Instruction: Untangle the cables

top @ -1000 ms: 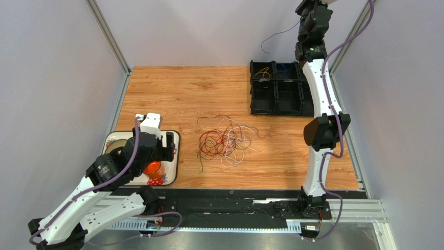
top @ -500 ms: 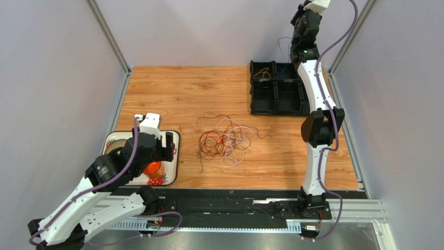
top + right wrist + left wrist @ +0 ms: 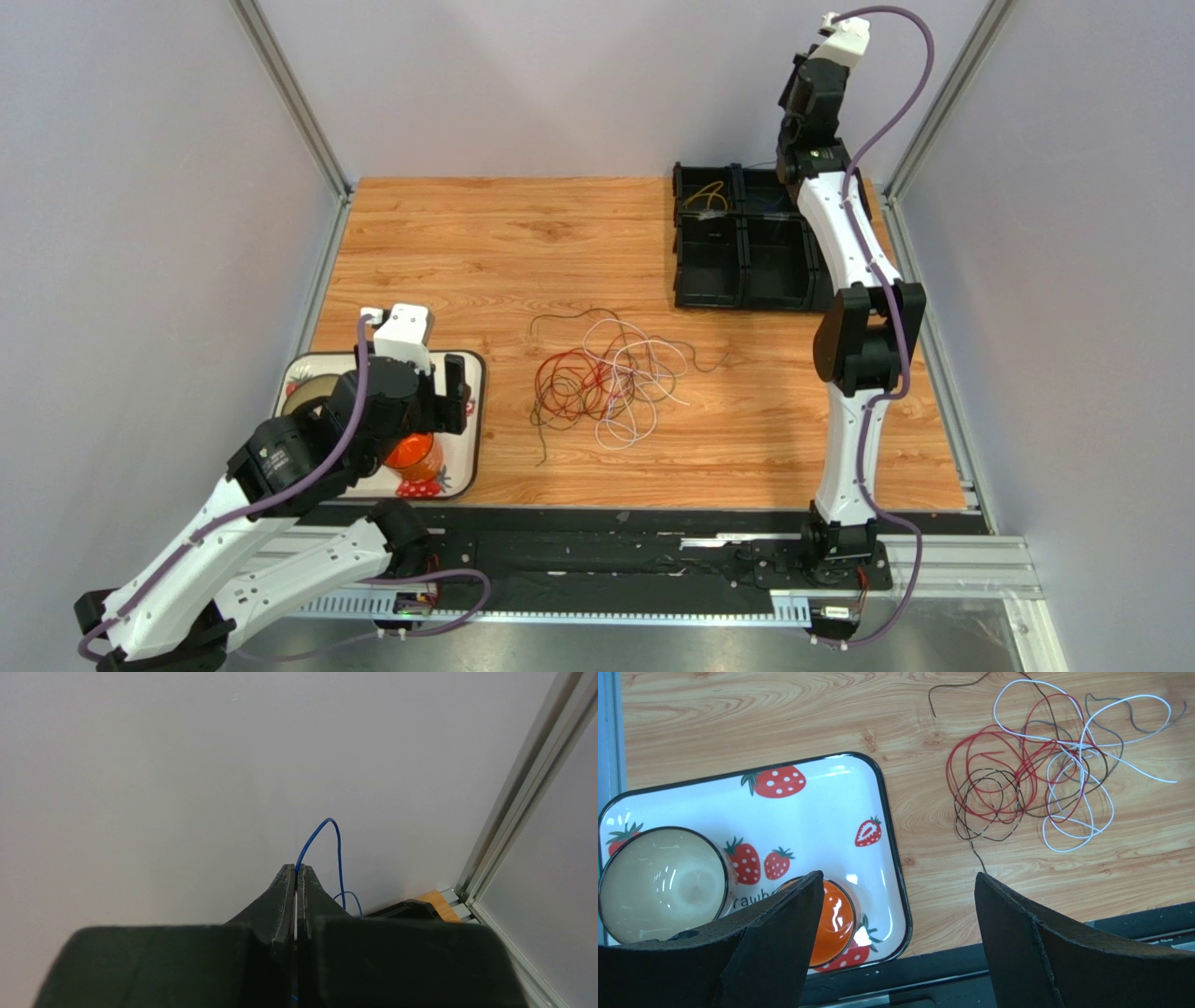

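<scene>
A tangle of thin cables (image 3: pixel 606 375) in red, white and dark brown lies on the wooden table near its middle; it also shows in the left wrist view (image 3: pixel 1036 770). My right gripper (image 3: pixel 296 869) is shut on a thin blue cable (image 3: pixel 330 843) that loops up from its tips, held high over the black tray's far compartments near the back wall (image 3: pixel 807 105). My left gripper (image 3: pixel 899 889) is open and empty above the strawberry tray, left of the tangle (image 3: pixel 407 406).
A black compartment tray (image 3: pixel 744 259) stands at the back right with a yellow cable (image 3: pixel 709 196) in one cell. A white strawberry-print tray (image 3: pixel 808 812) at the left holds a cream bowl (image 3: pixel 661 882) and an orange bowl (image 3: pixel 833 917).
My right arm has lowered and swung forward toward the black tray's far side with the blue cable in its jaws. The left arm and the tangle have not moved.
</scene>
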`<state>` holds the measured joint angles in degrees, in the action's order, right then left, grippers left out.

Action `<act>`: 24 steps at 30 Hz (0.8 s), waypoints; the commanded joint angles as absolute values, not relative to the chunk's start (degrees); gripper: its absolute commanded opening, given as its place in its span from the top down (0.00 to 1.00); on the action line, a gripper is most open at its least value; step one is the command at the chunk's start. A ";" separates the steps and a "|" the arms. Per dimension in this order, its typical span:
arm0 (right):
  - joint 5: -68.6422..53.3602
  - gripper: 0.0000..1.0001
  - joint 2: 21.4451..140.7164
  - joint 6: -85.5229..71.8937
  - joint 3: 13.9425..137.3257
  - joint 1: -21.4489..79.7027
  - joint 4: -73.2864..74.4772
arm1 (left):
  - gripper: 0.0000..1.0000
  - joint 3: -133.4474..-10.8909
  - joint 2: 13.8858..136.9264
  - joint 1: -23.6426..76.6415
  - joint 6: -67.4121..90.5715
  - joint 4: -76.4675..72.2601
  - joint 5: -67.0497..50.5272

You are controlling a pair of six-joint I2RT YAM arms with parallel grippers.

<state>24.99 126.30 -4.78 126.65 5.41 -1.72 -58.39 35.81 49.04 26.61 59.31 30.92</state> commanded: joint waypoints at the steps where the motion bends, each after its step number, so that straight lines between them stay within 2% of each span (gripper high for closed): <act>1: 31.28 1.00 126.03 -5.36 129.63 5.18 -0.71 | 0.13 -58.10 35.33 48.78 26.02 57.83 30.94; 8: 26.55 1.00 123.93 -10.46 131.04 4.39 0.97 | 0.13 -58.10 35.25 48.78 26.10 57.83 31.02; 16: 26.63 1.00 121.82 -13.45 134.29 3.96 1.23 | 0.13 -58.10 35.16 48.78 26.02 57.83 30.85; 24: 27.16 1.00 120.68 -13.71 132.37 3.25 1.05 | 0.13 -58.01 35.24 48.78 26.02 57.83 30.85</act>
<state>26.89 124.68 -12.64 131.44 3.84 2.79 -58.39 35.48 49.04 26.61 59.31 30.94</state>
